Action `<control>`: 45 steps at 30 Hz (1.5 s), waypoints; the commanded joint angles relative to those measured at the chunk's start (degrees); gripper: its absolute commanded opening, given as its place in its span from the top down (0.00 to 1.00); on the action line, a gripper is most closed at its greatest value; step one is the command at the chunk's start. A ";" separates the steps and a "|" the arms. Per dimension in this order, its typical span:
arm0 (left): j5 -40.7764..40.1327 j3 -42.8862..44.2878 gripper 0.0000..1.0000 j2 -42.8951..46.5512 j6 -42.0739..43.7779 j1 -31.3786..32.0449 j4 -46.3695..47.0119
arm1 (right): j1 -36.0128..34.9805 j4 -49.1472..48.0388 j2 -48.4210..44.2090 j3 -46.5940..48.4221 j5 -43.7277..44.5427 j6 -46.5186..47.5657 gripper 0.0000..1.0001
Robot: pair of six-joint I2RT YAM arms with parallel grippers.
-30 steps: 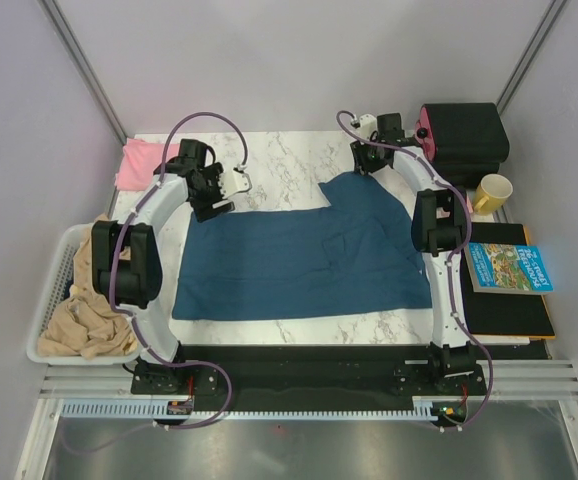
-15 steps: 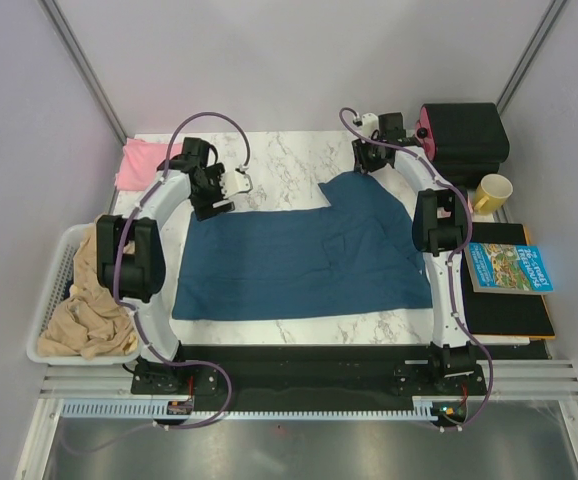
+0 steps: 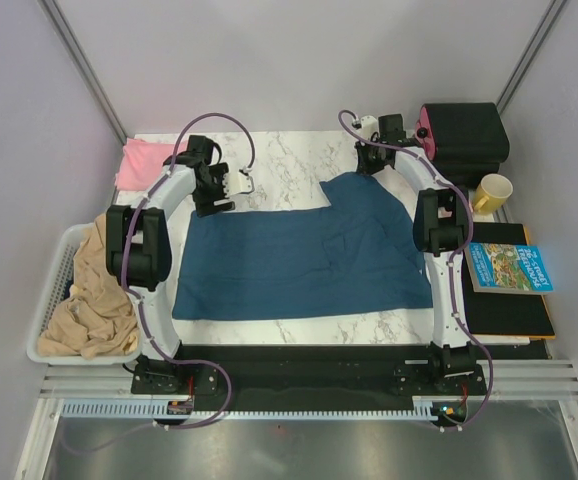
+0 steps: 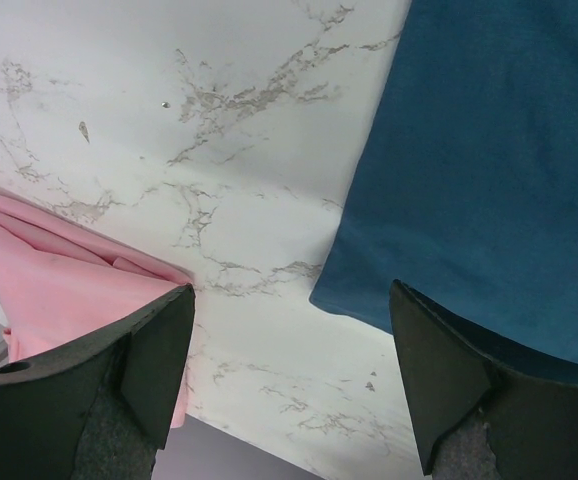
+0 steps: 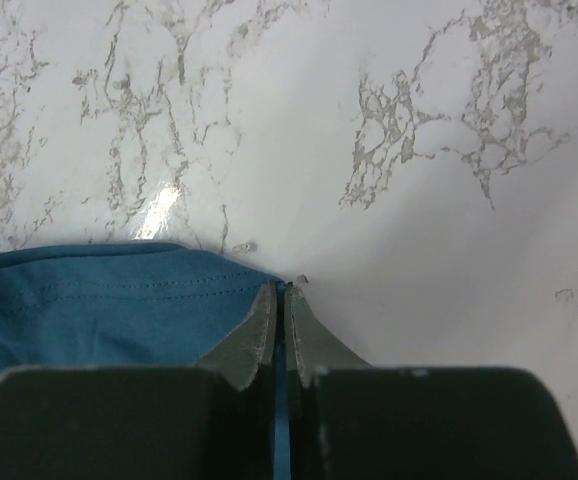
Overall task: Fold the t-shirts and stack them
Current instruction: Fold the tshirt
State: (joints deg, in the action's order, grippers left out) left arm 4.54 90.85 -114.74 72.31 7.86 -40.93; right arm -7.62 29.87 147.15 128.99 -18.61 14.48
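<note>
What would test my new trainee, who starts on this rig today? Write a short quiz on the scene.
1. True or false: the right gripper is shut on an edge of the teal t-shirt.
2. Where does the pink t-shirt lie? A: at the far-left corner of the table. B: under the teal t-shirt. C: on top of the teal t-shirt.
3. Fill in: the left gripper is ___, holding nothing.
Key: 1 true; 2 A; 3 open.

teal t-shirt (image 3: 299,265): matt cloth | pink t-shirt (image 3: 139,162): soft cloth | table (image 3: 279,160): glossy marbled
</note>
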 commanded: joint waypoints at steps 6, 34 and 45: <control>-1.37 1.61 0.10 -1.89 4.94 -0.47 -1.08 | 0.24 0.89 -5.47 -0.67 2.09 2.22 1.00; 4.17 14.18 0.08 -12.79 5.47 -5.92 -13.38 | -3.72 1.42 -13.38 -5.94 7.97 8.37 1.00; 2.41 15.67 0.13 -16.56 5.65 -6.28 -15.32 | -4.34 1.33 -14.88 -6.64 8.77 9.07 1.00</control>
State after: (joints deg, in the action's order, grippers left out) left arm 6.55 103.96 -128.29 76.07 1.78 -54.43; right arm -11.90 31.83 136.31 122.37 -10.39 22.83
